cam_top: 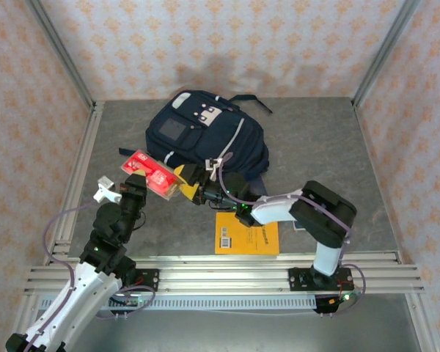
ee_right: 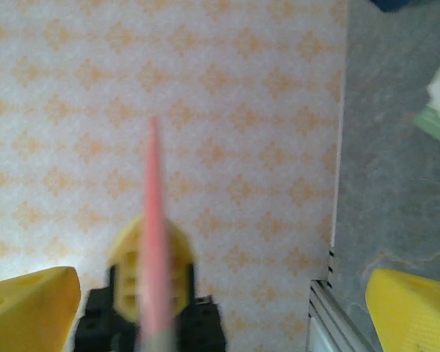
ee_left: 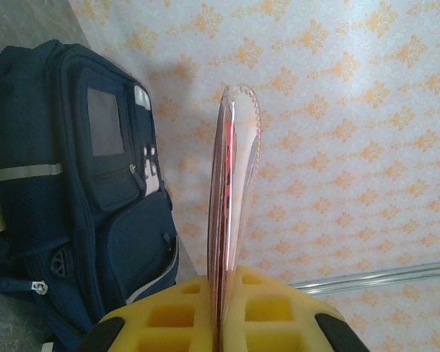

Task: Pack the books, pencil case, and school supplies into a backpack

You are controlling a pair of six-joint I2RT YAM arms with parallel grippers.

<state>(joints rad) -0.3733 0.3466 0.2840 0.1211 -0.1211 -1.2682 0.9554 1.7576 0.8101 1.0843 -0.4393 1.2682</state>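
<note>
Lying on grey mottled table (cam_top: 315, 147), backpack (cam_top: 205, 136), orange book (cam_top: 247, 238), floral-patterned walls (cam_top: 205, 44)

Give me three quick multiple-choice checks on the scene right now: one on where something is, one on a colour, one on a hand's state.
1. Where is the orange-yellow book?
A. flat on the table, near the right arm's base
B. leaning on the far wall
C. standing on its spine

2. What colour is the packet in the left hand?
A. green
B. red
C. pale blue

3. How does the right hand stand?
A. open
B. shut on the packet
C. shut on nothing

Answers:
1 A: the top view shows it lying flat with its barcode up.
2 B: its red printed face shows from above.
3 A: the right wrist view shows its yellow fingers wide apart, with the packet's edge between them.
</note>
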